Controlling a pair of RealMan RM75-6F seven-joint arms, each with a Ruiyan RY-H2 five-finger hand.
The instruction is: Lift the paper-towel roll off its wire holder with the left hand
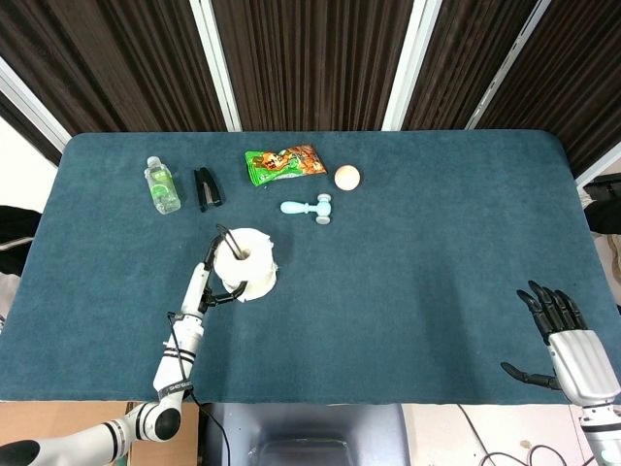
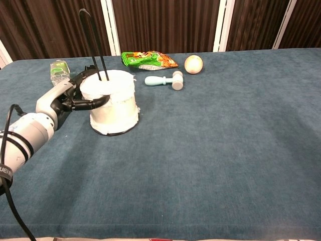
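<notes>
A white paper-towel roll (image 1: pixel 246 264) (image 2: pixel 113 103) stands on the blue table, left of centre. The black wire holder (image 2: pixel 93 41) (image 1: pixel 227 240) rises through its core, and its base ring shows under the roll. My left hand (image 2: pixel 71 96) (image 1: pixel 207 281) is at the roll's left side and grips it, with the thumb across the front and the fingers (image 2: pixel 84 75) curling round the back. The roll sits low on the holder, down on the table. My right hand (image 1: pixel 566 335) hovers open at the front right table edge, seen only in the head view.
Behind the roll lie a small bottle (image 1: pixel 162 184) (image 2: pixel 58 70), a black stapler (image 1: pixel 207 187), a green snack bag (image 1: pixel 284 162) (image 2: pixel 148 59), a pale ball (image 1: pixel 346 177) (image 2: pixel 193 64) and a light-blue toy hammer (image 1: pixel 310 208) (image 2: pixel 165 80). Dark curtains hang beyond the table's far edge.
</notes>
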